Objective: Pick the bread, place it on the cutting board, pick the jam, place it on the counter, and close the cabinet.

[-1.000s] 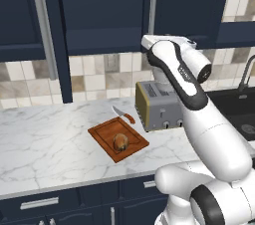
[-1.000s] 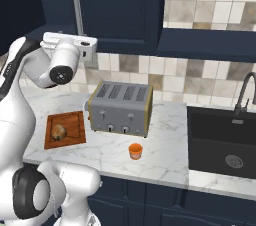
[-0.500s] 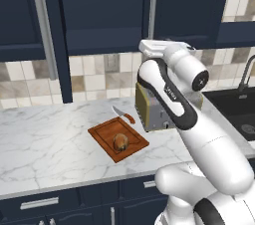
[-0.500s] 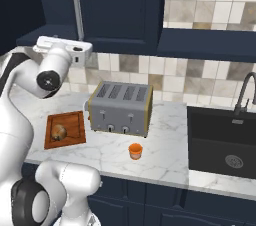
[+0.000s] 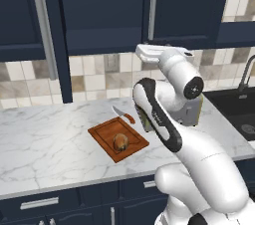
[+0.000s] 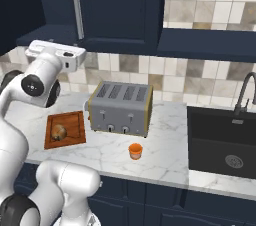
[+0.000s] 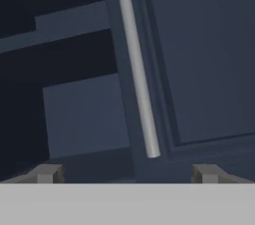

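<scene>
The bread (image 5: 120,142) (image 6: 59,131) lies on the reddish cutting board (image 5: 102,134) (image 6: 72,120). On the marble counter (image 5: 45,139) (image 6: 170,140), in front of the toaster, stands the orange jam (image 6: 135,151). My gripper (image 7: 127,174) is open and holds nothing. It is raised in front of the navy cabinet (image 5: 189,5) (image 6: 125,5) and faces a silver bar handle (image 7: 139,74) a short way off. Beside that handle is a dark opening with shelves (image 7: 74,114). A cabinet door (image 5: 25,15) at the left stands swung out.
A silver four-slot toaster (image 6: 120,109) stands right of the board. A knife (image 5: 124,114) lies behind the board. The black sink (image 6: 225,140) and its faucet (image 6: 245,95) are at the right. My bent forearm (image 5: 154,114) hangs over the counter near the board.
My arm has folded leftward and its elbow has dropped. The hand has shifted a little left and down away from the cabinet handle. The jaws stay open; bread and jam have not moved.
</scene>
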Controlling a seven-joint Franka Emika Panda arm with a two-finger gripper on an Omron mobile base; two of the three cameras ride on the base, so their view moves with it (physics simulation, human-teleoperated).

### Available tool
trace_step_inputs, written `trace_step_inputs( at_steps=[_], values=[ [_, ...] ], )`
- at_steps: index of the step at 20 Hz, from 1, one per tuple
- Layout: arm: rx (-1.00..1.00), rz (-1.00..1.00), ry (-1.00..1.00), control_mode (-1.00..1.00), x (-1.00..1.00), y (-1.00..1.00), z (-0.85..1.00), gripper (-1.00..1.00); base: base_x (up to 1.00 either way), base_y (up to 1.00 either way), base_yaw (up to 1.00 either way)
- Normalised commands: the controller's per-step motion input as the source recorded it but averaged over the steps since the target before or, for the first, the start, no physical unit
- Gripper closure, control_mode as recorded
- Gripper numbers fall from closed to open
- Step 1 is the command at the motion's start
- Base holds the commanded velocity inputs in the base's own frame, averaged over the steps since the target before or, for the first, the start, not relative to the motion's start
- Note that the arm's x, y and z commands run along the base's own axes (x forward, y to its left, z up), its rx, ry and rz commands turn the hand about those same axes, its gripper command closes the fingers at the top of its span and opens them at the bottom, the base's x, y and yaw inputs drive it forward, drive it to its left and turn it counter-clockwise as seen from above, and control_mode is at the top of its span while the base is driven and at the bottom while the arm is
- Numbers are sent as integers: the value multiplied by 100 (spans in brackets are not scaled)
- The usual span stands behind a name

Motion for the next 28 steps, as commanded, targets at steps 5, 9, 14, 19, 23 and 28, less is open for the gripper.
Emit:
trace_step_inputs(
  at_steps=[5, 9, 14, 19, 23, 28],
  values=[
    [0, -9, 8, -100, -35, 19, 20, -100, 0, 0, 0],
    [0, -9, 8, -100, -39, 16, 22, -100, 0, 0, 0],
    [0, -9, 7, -100, -43, 14, 19, -100, 0, 0, 0],
    [0, -6, 2, -100, -43, 14, 4, -100, 0, 0, 0],
    [-1, -2, 0, -100, -36, 18, 0, -100, 0, 0, 0],
    [-1, 0, 0, -100, -28, 22, 0, -100, 0, 0, 0]
  ],
)
